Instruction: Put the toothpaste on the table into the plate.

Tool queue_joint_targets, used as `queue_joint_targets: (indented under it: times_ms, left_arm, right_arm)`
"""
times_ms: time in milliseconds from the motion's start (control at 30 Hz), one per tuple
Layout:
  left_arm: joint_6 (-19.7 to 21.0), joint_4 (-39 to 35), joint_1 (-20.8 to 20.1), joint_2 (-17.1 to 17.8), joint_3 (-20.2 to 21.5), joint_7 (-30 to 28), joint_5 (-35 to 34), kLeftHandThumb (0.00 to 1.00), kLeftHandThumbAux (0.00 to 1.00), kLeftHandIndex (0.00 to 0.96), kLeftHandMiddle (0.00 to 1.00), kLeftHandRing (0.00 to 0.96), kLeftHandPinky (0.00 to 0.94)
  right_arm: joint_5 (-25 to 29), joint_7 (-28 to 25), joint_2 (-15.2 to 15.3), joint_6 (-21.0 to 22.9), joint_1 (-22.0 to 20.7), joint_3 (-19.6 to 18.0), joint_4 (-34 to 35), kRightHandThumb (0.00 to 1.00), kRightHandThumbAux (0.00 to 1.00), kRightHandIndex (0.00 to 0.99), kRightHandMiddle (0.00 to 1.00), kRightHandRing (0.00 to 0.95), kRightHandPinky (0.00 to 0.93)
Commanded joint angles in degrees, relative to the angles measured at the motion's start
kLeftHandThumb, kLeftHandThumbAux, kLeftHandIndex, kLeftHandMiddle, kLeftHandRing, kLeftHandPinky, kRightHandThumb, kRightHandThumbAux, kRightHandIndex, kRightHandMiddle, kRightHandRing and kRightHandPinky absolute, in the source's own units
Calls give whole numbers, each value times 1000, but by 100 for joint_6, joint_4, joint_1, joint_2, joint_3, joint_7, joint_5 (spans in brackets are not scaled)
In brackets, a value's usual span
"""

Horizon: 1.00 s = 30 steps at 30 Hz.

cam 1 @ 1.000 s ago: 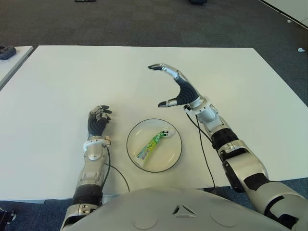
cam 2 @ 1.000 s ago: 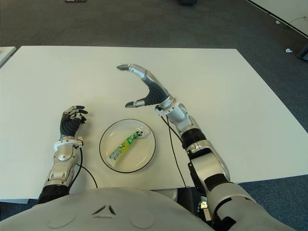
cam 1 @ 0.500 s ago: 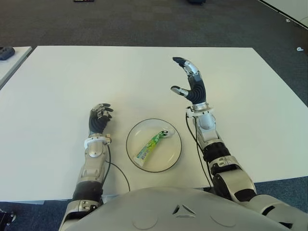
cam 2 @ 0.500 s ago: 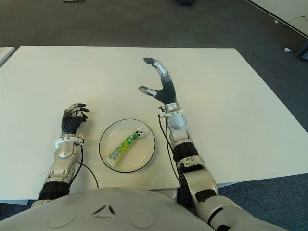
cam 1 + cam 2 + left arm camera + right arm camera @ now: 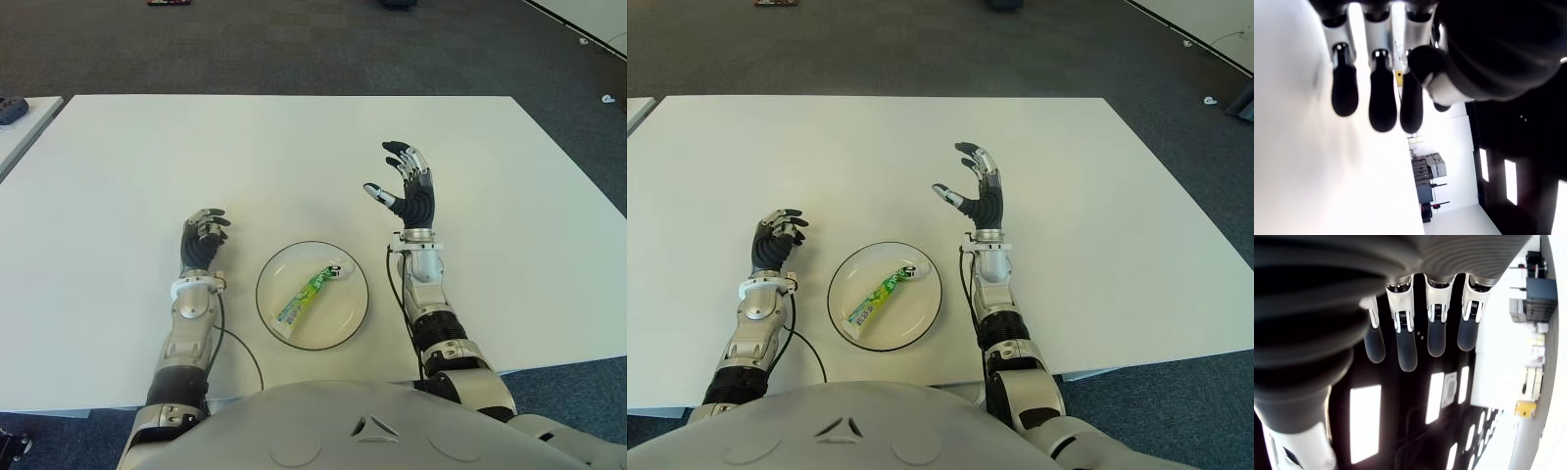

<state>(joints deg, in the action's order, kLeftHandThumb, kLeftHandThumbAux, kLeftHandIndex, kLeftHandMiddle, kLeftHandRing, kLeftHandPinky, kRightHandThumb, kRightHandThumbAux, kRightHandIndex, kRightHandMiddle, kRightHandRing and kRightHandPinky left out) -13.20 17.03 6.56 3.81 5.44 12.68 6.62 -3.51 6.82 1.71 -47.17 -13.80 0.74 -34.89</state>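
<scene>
Toothpaste, a green-and-white tube (image 5: pixel 308 292), lies diagonally inside the round clear glass plate (image 5: pixel 274 270) on the white table (image 5: pixel 118 157), the empty curled left hand (image 5: pixel 201 241) at its 9 o'clock, the right hand (image 5: pixel 408 191) (fingers spread, holding nothing) raised at 2 o'clock.

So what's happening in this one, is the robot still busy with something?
Nothing is being held right now. The green-and-white toothpaste tube already lies inside the round clear glass plate on the white table, near the robot's edge. The right hand is raised to the right of the plate, fingers spread and empty. The left hand shows on the plate's left side, fingers curled with nothing in them. The placing looks done.
</scene>
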Motion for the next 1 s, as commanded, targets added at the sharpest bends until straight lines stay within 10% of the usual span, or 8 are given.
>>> queue_joint_targets:
  times_ms: [33,400,500,633,1000]
  left_arm:
    - [42,83,-84,-4,-22,-79,-24,831,683,392,500,629,589]
    - [102,42,-69,-16,-9,-77,-26,832,682,396,493,625,586]
    - [65,43,-57,-17,-8,-71,-21,832,682,397,493,627,593]
    - [28,11,-46,-27,-20,-40,7,832,682,397,494,629,598]
    - [62,-100,-27,-36,-48,-33,52,831,683,391,499,633,605]
  right_arm:
    - [-96,136,-84,28,46,-93,-202,31,829,289,326,284,292]
    - [-168,285,37,-410,-70,-317,-1427,102,886,413,429,398,422]
    - [-244,427,11,-280,-6,-318,-1423,494,783,421,445,414,417]
    - [-326,564,-10,-170,66,-308,-1429,650,742,427,461,421,392]
    - [-490,709,-20,244,192,-234,-1234,699,731,430,506,441,434]
